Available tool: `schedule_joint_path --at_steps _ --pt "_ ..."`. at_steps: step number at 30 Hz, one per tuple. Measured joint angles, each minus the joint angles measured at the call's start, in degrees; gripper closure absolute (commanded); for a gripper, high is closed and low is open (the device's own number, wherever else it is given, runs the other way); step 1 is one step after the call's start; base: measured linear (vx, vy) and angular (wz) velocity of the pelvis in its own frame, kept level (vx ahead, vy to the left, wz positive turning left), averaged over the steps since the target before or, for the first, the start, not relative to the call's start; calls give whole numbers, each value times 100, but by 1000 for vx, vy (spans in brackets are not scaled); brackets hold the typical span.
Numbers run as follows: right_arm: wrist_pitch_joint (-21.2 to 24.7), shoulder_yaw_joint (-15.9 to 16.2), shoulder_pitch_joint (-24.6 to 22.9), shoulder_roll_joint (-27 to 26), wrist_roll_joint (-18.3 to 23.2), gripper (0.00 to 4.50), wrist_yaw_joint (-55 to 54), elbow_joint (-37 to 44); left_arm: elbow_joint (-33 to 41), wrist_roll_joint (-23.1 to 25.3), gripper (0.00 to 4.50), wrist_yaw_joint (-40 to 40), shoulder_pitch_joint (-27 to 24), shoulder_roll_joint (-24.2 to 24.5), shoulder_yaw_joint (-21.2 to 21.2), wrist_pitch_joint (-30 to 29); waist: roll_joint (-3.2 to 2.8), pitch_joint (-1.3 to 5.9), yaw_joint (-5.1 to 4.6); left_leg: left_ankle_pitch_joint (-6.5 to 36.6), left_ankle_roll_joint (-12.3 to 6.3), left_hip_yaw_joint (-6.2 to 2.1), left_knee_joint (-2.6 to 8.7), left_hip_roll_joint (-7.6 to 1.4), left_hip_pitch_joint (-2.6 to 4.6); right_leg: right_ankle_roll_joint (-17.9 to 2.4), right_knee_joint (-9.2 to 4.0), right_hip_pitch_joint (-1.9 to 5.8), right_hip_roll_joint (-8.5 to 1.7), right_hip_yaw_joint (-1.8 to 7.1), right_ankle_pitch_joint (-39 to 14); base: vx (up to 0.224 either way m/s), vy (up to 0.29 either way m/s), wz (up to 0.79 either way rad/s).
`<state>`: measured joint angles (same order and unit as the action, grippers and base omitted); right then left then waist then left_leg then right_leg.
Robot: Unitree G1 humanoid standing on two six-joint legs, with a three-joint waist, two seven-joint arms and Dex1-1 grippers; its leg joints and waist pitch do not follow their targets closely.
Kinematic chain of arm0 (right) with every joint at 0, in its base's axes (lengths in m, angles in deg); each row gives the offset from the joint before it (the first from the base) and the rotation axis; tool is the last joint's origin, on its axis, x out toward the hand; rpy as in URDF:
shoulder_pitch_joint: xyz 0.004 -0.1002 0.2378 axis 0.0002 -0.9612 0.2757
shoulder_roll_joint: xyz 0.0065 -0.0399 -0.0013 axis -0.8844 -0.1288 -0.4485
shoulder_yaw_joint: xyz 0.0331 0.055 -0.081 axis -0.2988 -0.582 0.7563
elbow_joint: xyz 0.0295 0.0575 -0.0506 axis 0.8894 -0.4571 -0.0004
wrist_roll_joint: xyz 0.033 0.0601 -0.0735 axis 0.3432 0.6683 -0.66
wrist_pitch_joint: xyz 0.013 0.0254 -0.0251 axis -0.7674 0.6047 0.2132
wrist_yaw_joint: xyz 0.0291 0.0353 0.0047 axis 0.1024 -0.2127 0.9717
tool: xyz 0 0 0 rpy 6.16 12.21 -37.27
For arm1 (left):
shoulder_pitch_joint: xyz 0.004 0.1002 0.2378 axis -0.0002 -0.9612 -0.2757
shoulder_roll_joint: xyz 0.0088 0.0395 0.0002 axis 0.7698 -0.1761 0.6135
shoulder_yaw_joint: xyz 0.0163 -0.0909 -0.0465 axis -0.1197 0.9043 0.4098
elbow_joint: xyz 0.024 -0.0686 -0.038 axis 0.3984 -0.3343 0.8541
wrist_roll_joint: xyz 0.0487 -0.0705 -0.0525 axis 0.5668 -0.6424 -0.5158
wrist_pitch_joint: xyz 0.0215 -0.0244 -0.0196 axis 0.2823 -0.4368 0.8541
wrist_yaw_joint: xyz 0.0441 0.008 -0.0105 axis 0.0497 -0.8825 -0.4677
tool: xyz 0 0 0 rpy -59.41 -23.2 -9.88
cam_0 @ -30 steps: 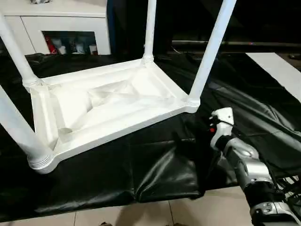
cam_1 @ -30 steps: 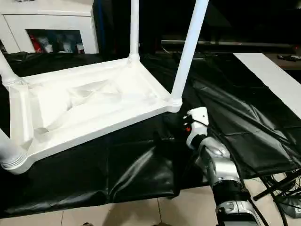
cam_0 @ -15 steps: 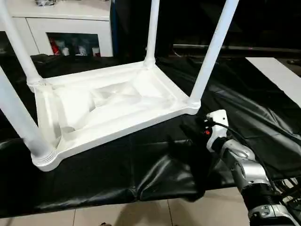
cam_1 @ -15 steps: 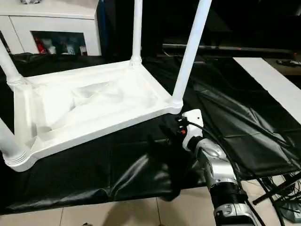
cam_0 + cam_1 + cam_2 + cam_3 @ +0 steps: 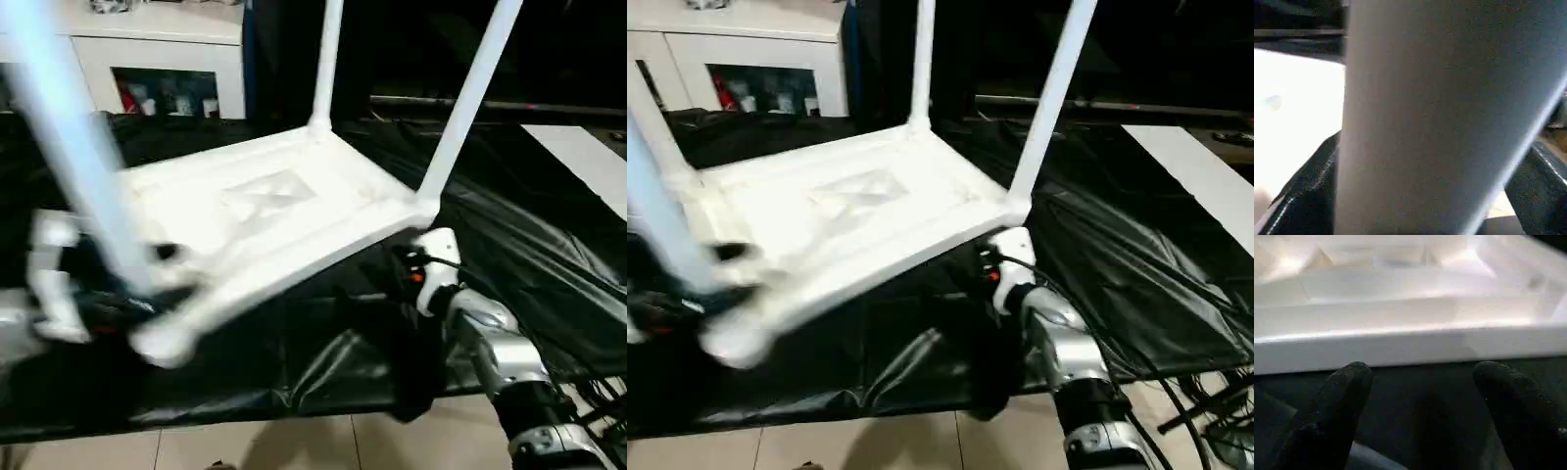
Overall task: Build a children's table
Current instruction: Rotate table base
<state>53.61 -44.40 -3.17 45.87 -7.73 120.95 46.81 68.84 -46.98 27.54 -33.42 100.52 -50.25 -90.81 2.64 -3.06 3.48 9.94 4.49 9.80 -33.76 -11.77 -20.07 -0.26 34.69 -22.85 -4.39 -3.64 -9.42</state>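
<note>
**Tabletop upside down, left gripper at the near leg**

Tabletop (image 5: 265, 211) lies underside up on the black cloth (image 5: 549, 264), legs in its corner sockets. Left gripper (image 5: 118, 294) is right at the near-left leg (image 5: 83, 166), and the wrist view has its black fingers (image 5: 1300, 196) spread wide on either side of that tube; whether they press it, hard to say. Right gripper (image 5: 1422, 411) hovers spread wide and empty, just short of the tabletop's near rim. White cabinet (image 5: 167, 59) stands behind.
</note>
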Motion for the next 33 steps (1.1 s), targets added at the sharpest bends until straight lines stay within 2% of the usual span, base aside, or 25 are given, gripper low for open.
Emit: schedule_joint_path --at_steps 6,12,16,20,26,31,33 --pt "44 49 297 -66 -232 62 -217 -595 428 7 7 -59 375 -714 -1007 -238 -13 -8 -25 0 0 1 5 -1 -13 0 11 -22 0 -2 0 0 0 0" --pt "8 55 575 -100 -347 62 -318 -966 403 -48 7 -379 1209 -1540 -1537 -332 -7 -7 -36 -1 1 2 -1 -2 -22 0 19 -24 0 0 0 0 0 0" --pt "-81 52 633 -189 -407 62 -310 -1060 197 121 7 -484 1499 -1870 -1944 -247 -9 -7 -174 -1 1 2 0 -2 -37 0 20 -30 0 0 1 0 0 0" --pt "-113 51 675 -232 -456 62 -272 -1111 -108 284 7 -639 1786 -2335 -2203 -184 -8 -6 -245 8 16 0 0 -7 -41 -3 22 -42 8 -3 3 0 0 0" --pt "-275 60 732 -419 -499 62 -266 -1253 -482 548 7 -814 2239 -2704 -2468 163 -7 -6 -325 28 41 1 4 -11 -47 -25 20 -54 13 -2 0 0 0 0" --pt "-352 154 869 -539 -620 62 -277 -1351 -982 1143 7 -1156 2504 -2837 -2703 653 -8 -6 -330 29 43 1 4 -11 -42 -20 21 -53 13 -2 -4 0 0 0" --pt "-440 169 933 -624 -623 62 -314 -1448 -1201 1436 7 -1266 2527 -2702 -2827 822 -9 -7 -331 29 43 0 10 -11 -35 -20 25 -54 13 -4 -4 0 0 0"
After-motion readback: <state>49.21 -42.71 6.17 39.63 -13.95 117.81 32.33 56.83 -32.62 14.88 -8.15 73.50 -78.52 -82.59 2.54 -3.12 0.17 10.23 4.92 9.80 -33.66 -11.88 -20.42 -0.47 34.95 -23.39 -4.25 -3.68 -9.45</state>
